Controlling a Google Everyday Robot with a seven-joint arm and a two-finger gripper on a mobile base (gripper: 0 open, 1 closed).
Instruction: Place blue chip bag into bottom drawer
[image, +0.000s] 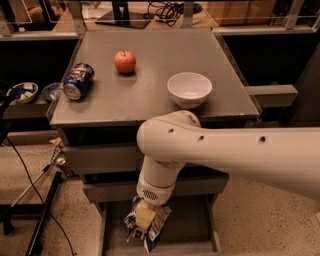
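Observation:
The blue chip bag (151, 231) is a crinkly dark-blue packet with a white label. It hangs just over the open bottom drawer (189, 227), a grey tray at the foot of the cabinet. My gripper (144, 220) points down from the white arm and is shut on the bag's upper part, low inside the drawer's opening. The bag's lower edge is near the drawer floor; I cannot tell whether it touches.
On the cabinet top (150, 95) lie a blue soda can on its side (78, 81), a red apple (125, 61) and a white bowl (189, 89). Two closed upper drawer fronts (102, 160) sit above the open one. Cables and a stand (35, 210) lie on the floor at left.

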